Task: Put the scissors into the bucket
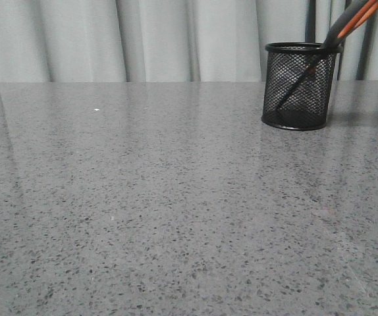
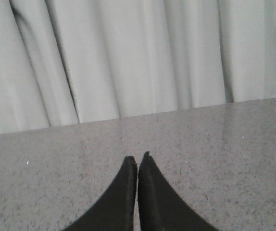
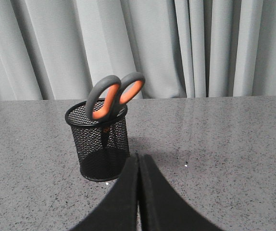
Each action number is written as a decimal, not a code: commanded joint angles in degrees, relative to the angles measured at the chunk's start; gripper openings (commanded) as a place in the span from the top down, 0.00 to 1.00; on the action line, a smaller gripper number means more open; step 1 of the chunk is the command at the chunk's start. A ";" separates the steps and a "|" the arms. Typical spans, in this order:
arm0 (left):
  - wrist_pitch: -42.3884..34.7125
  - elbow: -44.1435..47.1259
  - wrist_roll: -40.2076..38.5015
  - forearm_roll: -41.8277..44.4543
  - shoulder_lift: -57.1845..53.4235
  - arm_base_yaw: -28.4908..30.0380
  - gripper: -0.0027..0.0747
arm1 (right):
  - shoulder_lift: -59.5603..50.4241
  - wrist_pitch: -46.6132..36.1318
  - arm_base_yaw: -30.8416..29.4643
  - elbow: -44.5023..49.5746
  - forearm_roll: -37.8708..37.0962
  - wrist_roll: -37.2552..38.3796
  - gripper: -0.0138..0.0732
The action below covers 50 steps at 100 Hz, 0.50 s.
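The black wire-mesh bucket stands upright on the grey table at the far right. The scissors stand in it, blades down inside the mesh, grey and orange handles leaning out over the rim to the right. The right wrist view shows the same bucket with the scissors' handle loops above its rim. My right gripper is shut and empty, a short way in front of the bucket. My left gripper is shut and empty over bare table. Neither gripper shows in the front view.
The grey speckled table runs to a far edge against pale grey curtains. A tiny white speck lies at the back left.
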 commanded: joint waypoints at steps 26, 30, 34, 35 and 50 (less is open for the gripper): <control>-0.07 6.89 -8.58 5.76 -10.59 5.49 0.99 | -0.04 -4.76 -0.22 -1.46 -0.04 -0.17 0.92; -0.07 7.52 -8.58 5.76 -11.12 5.49 0.99 | -0.04 -4.76 -0.22 -1.46 -0.04 -0.17 0.92; -0.07 8.37 -8.58 5.76 -11.52 5.49 0.99 | -0.04 -4.76 -0.22 -1.46 -0.04 -0.17 0.92; -0.07 8.52 -8.58 5.76 -11.66 5.49 0.99 | -0.04 -4.76 -0.22 -1.46 -0.04 -0.17 0.92; 2.22 8.62 -8.58 6.17 -12.23 5.49 0.99 | -0.04 -4.76 -0.22 -1.46 -0.04 -0.17 0.92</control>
